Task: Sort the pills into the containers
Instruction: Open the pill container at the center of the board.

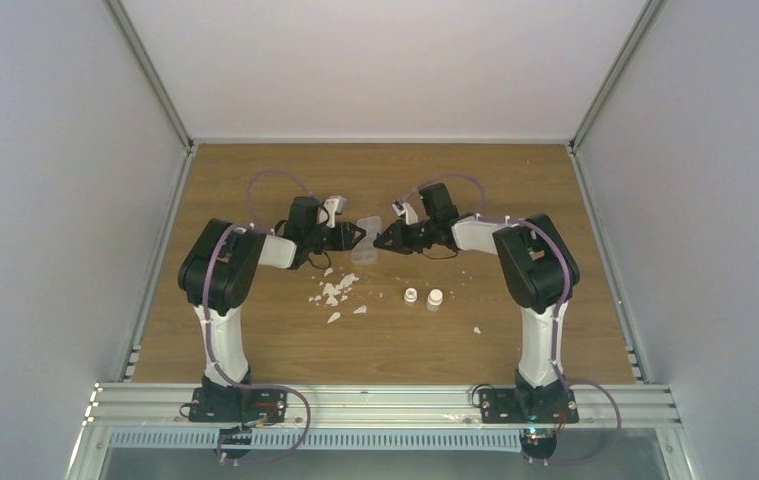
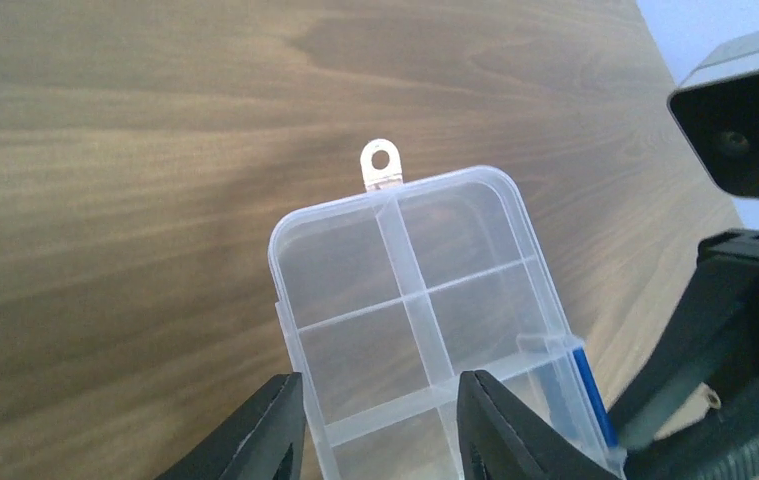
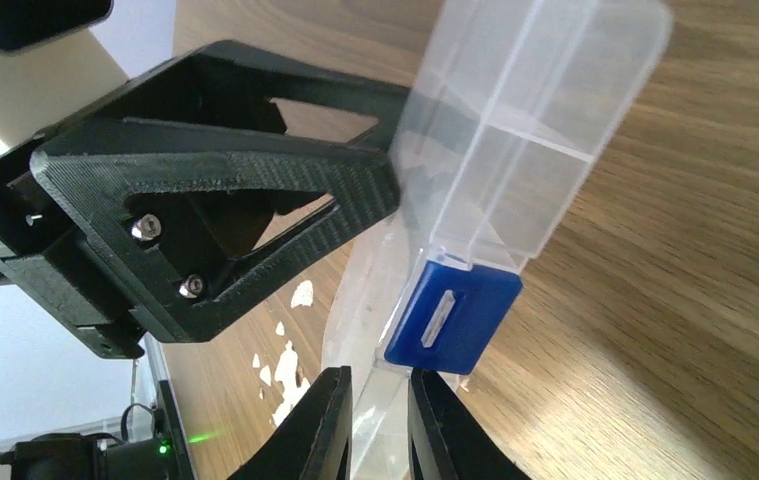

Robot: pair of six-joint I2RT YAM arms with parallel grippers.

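The container, a clear compartment box with a blue latch, sits between my two grippers at mid table. In the right wrist view the box stands tilted, its clear lid hanging below the latch. My right gripper has its fingers almost together, with that lid's edge between them. My left gripper is open: one finger lies outside the box's left wall, the other over its middle divider. The compartments in view look empty. No pills show in any view.
White flakes lie scattered in front of the left arm, and one more flake lies to the right. Two small white vials stand near the table's middle. Metal frame rails border the wooden table.
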